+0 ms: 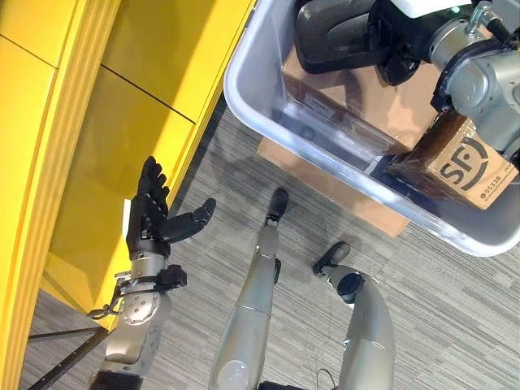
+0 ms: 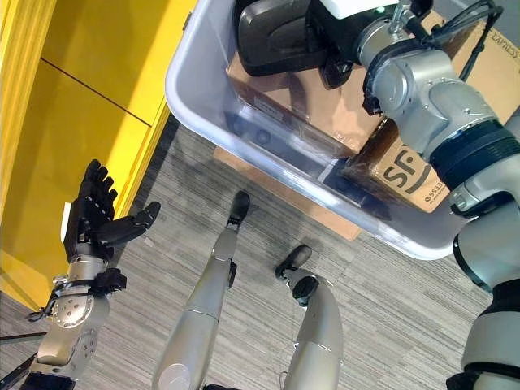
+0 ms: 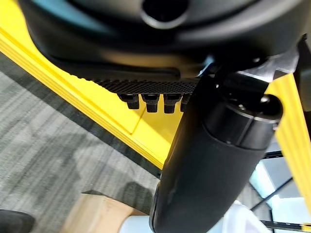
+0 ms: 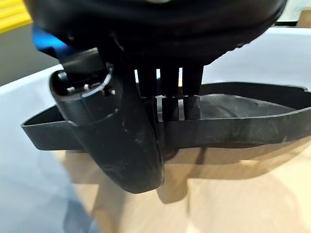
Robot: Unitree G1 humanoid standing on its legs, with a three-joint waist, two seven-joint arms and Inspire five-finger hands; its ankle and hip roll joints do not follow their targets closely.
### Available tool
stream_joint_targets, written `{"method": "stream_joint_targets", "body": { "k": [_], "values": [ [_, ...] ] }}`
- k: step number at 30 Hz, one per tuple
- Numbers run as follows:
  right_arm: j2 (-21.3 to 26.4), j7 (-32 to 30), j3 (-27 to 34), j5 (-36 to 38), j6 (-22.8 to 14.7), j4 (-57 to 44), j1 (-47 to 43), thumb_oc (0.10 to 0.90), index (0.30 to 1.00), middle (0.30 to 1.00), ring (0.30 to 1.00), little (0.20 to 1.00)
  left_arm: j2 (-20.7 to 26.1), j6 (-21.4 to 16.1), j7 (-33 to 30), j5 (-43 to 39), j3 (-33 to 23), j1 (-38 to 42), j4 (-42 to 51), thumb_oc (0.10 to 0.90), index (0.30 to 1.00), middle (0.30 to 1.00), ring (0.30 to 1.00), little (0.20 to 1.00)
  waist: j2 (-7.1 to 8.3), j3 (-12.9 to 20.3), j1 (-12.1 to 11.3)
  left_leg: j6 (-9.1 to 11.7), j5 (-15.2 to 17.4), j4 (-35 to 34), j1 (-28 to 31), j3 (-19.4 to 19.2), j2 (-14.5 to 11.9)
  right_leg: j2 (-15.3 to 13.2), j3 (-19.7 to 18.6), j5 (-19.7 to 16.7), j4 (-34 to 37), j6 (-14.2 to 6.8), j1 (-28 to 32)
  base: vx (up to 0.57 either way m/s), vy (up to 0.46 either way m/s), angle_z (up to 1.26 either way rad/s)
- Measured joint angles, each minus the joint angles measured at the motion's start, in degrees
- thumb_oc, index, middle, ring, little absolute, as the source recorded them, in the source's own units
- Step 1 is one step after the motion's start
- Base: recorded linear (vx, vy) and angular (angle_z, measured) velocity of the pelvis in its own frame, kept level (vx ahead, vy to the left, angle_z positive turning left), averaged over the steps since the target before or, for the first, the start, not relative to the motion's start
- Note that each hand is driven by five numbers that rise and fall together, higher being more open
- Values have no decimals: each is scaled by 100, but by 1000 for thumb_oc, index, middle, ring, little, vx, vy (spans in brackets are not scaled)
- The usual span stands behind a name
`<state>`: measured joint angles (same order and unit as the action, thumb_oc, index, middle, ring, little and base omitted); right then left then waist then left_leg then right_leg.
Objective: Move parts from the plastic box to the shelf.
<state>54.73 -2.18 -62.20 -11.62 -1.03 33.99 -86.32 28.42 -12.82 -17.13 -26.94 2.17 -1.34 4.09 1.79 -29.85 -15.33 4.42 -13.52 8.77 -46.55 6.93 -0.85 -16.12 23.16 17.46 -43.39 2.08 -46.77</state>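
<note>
A grey plastic box stands on the floor at the upper right. Inside it a black moulded part is held in my right hand above brown cardboard boxes. My right hand reaches into the box from the right. In the right wrist view its fingers hook over the rim of the black part, and the thumb presses on the near side. My left hand hangs open beside the yellow shelf, fingers straight, holding nothing.
A printed cardboard box leans against the near wall inside the plastic box. A flat piece of cardboard lies on the grey floor under the box. The yellow shelf front runs close along my left hand.
</note>
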Motion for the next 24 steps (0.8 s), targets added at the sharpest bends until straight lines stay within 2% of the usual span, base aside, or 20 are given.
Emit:
{"method": "stream_joint_targets", "body": {
  "k": [5, 9, 12, 14, 17, 19, 24],
  "values": [
    [336, 210, 296, 694, -133, -1104, 746, 400, 300, 300, 300, 300, 17, 79, 114, -75, -12, -31, -85, 900, 1000, 1000, 1000, 1000, -5, 32, 113, -83, 1, -271, 794, 5, -32, 69, 28, -58, 286, -25, 778, -33, 4, -2],
    [692, 316, 467, 1134, -284, -1486, 862, 400, 300, 300, 300, 300, 36, 112, 252, -143, -30, -24, -29, 900, 1000, 1000, 1000, 1000, 2, 157, 144, -87, 0, -370, 970, -29, -114, 177, 33, -159, 479, -21, 970, -9, 0, -11],
    [1058, 552, 644, 1535, -273, -2024, 1298, 400, 300, 300, 300, 300, 35, 200, 384, -204, -43, -146, -3, 900, 1000, 1000, 1000, 1000, 51, 266, 166, -157, 5, -512, 1378, -50, -159, 267, 62, -230, 786, -70, 1429, -5, 14, -4],
    [1122, 641, 734, 1741, -301, -2074, 1430, 400, 300, 300, 300, 300, 45, 194, 426, -203, -53, -235, 15, 900, 1000, 1000, 1000, 1000, 59, 391, 210, -156, 28, -525, 1434, -61, -169, 305, 64, -258, 890, -110, 1531, -4, -3, -2],
    [1388, 786, 763, 1967, -301, -2308, 1441, 400, 300, 300, 300, 300, 44, 232, 539, -202, -157, -222, 13, 900, 1000, 1000, 1000, 1000, 61, 392, 240, -105, -17, -613, 1608, -107, -205, 358, 59, -321, 1031, -137, 1703, -69, 21, -8],
    [1442, 827, 765, 2109, -314, -2285, 1510, 400, 300, 300, 300, 300, 41, 272, 547, -201, -214, -228, 1, 900, 1000, 1000, 1000, 1000, 58, 393, 284, -147, 43, -635, 1818, -135, -208, 359, 66, -325, 1128, -171, 1939, -47, 22, -2],
    [1736, 1018, 1398, 2263, -341, -2485, 2108, 400, 300, 300, 300, 300, 48, 309, 666, -103, -418, -231, -3, 900, 1000, 1000, 1000, 1000, 50, 412, 279, -138, 34, -719, 2094, -152, -212, 401, 76, -385, 1313, -215, 2248, -1, 2, -1]
  ]
}}
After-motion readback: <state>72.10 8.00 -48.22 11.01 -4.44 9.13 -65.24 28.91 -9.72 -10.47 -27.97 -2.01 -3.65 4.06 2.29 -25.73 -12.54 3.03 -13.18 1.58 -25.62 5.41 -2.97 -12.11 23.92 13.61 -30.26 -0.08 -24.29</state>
